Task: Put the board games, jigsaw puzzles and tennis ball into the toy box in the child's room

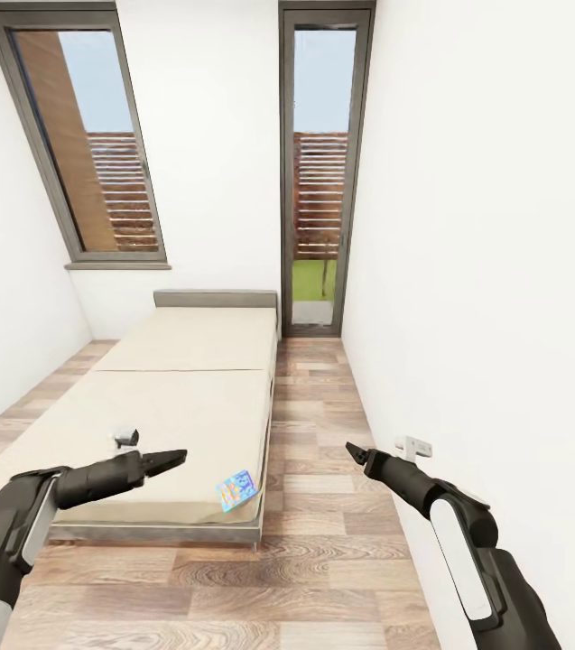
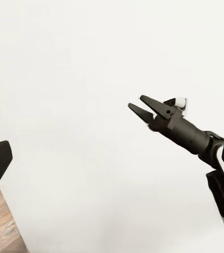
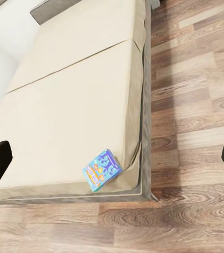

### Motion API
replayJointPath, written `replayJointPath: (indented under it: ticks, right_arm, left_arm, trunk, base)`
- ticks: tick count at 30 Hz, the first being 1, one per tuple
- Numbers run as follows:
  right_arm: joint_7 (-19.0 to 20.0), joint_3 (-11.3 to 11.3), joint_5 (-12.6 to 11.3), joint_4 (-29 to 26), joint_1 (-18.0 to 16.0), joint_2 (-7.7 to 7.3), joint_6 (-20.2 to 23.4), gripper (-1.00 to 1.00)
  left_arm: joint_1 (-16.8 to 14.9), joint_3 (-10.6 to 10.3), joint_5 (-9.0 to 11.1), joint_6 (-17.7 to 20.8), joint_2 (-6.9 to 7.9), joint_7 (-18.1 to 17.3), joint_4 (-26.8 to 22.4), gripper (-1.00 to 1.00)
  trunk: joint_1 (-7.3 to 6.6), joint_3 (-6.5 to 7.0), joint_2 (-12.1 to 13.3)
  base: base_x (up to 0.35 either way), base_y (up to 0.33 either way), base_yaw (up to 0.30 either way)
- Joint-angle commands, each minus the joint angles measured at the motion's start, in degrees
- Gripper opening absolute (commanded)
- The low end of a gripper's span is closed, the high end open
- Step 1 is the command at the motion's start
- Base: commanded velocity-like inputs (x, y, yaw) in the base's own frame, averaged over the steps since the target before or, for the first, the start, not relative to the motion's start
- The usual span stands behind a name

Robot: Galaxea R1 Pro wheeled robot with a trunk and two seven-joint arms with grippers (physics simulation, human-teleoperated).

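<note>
Board games are what the bed (image 1: 188, 397) should carry, and one small box (image 1: 236, 490) shows on it — a blue printed cover with an orange-yellow patch, lying flat at the near corner on the side toward the open floor, just inside the mattress edge. By its thickness I take it for a board game, though its colours are hard to read at this size. A second game is not visible on the plain cream top. As far as these pictures tell, the collecting is at an early stage: the box is not yet picked up, and the toy box and tabletop are somewhere out of the picture.

Room to move is fair. A strip of wood-plank floor (image 1: 323, 433) runs between the bed's long side and the white wall (image 1: 486, 271), leading to a tall glass door (image 1: 323, 181) at the far end. The box lies near the bed's edge, so a reach from the foot or from that strip looks unobstructed.

Left tool (image 1: 171, 459) hovers over the near end of the bed, holding nothing, its fingers spread wide apart. Right tool (image 1: 354, 450) hangs over the floor strip — empty, jaws parted.
</note>
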Motion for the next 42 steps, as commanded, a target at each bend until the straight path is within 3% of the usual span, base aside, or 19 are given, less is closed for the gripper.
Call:
replayJointPath:
  ticks: [1, 10, 16, 23, 27, 34, 40, 42]
  right_arm:
    - [0.3, -0.2, 0.1, 0.0, -0.1, 0.06, 0.4, 1.00]
    - [0.4, -0.2, 0.1, 0.0, -0.1, 0.06, 0.4, 1.00]
    - [0.5, -0.1, 0.0, 0.0, -0.1, 0.06, 0.4, 1.00]
    - [0.6, 0.0, -0.1, -0.1, -0.1, 0.13, 0.4, 1.00]
    - [0.6, 0.1, -0.1, -0.2, -0.1, 0.15, 0.4, 1.00]
    - [0.6, 0.9, 0.0, -0.2, -0.1, 0.34, 0.5, 1.00]
    - [0.6, 3.6, 0.0, -0.4, -0.1, 0.17, 0.4, 1.00]
    - [0.6, 4.1, 0.0, -0.4, -0.1, 0.19, 0.4, 1.00]
  left_arm:
    - [-0.1, 0.0, 0.1, 0.3, -0.04, 1.3, 1.0, 1.00]
    - [-0.2, -0.1, 0.2, -4.2, -0.52, 11.3, 8.7, 1.00]
    - [-0.6, 0.0, 0.3, -12.0, -1.45, 21.2, 18.2, 1.00]
    - [-0.7, 0.0, 0.3, -18.0, -2.00, 23.8, 25.1, 1.00]
    - [-0.7, -0.4, 0.2, -25.5, -2.56, 24.3, 33.0, 1.00]
    - [-0.7, -1.4, 0.1, -32.2, -3.61, 24.9, 39.7, 1.00]
    - [-0.7, -3.2, -0.1, -36.2, -4.84, 30.9, 44.7, 1.00]
    - [-0.7, -3.5, -0.2, -36.7, -6.23, 32.1, 46.5, 1.00]
  trunk:
    - [0.04, -0.13, -0.1]
    - [1.57, -1.39, -2.9]
    - [2.89, -2.46, -5.3]
    - [4.43, -3.72, -8.2]
    - [5.31, -4.44, -9.8]
    - [6.85, -5.70, -12.6]
    - [8.16, -6.77, -15.0]
    - [8.60, -7.13, -15.8]
  base:
    - [0.000, 0.000, 0.000]
    - [0.000, 0.000, 0.000]
    - [0.000, 0.000, 0.000]
    - [0.000, 0.000, 0.000]
    - [0.000, 0.000, 0.000]
    - [0.000, 0.000, 0.000]
    - [0.000, 0.000, 0.000]
    - [0.000, 0.000, 0.000]
